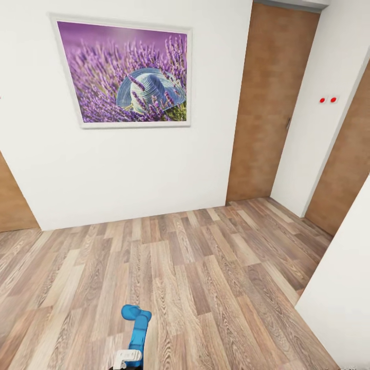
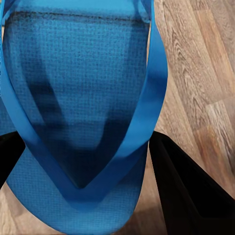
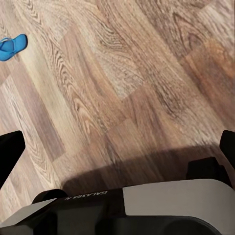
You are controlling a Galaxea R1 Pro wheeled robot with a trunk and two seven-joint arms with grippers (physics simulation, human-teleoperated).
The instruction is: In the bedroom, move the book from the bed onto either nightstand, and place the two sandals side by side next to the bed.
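Note:
My left gripper is shut on a bright blue sandal, which sticks up from it low in the head view, above the wooden floor. In the left wrist view the sandal lies footbed-up and close between the two black fingers, its thin straps meeting near them. My right gripper is open, with nothing but floor between its fingers. A small piece of blue sandal shows far off in the right wrist view; I cannot tell if it is the held one. The book, bed and nightstand are out of view.
Ahead is a white wall with a framed lavender picture. A brown door stands to its right, another brown door further right, and a white wall corner is near on the right. The robot's base shows above wood floor.

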